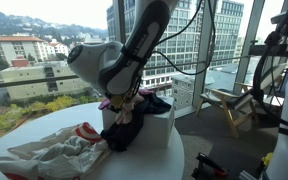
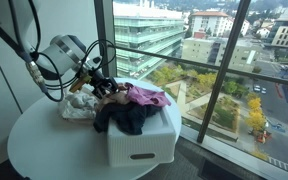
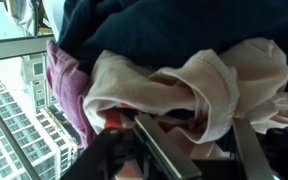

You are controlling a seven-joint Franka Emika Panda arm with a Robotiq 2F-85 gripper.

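Gripper (image 3: pixel 189 128) of mine is down on the heap on the upturned basket (image 2: pixel 144 145). Its fingers (image 3: pixel 249 155) stand partway apart, with the cream cloth (image 3: pixel 184 85) bunched right at their tips. The fingers are still closing, so they do not pinch it yet.

The cream cloth lies on top of the heap, near the basket edge on my arm's side. In the wrist view the dark garment (image 3: pixel 154 25) sits at 12 o'clock of it and the pink garment (image 3: pixel 64 85) at 9 o'clock.

By my judgement nothing is lifted yet: the cream cloth rests on the heap, and the dark garment hangs over the basket's front wall. In an exterior view, a white-and-red pile (image 1: pixel 59 150) lies out on the table (image 1: pixel 24 130) at 9 o'clock of the basket.
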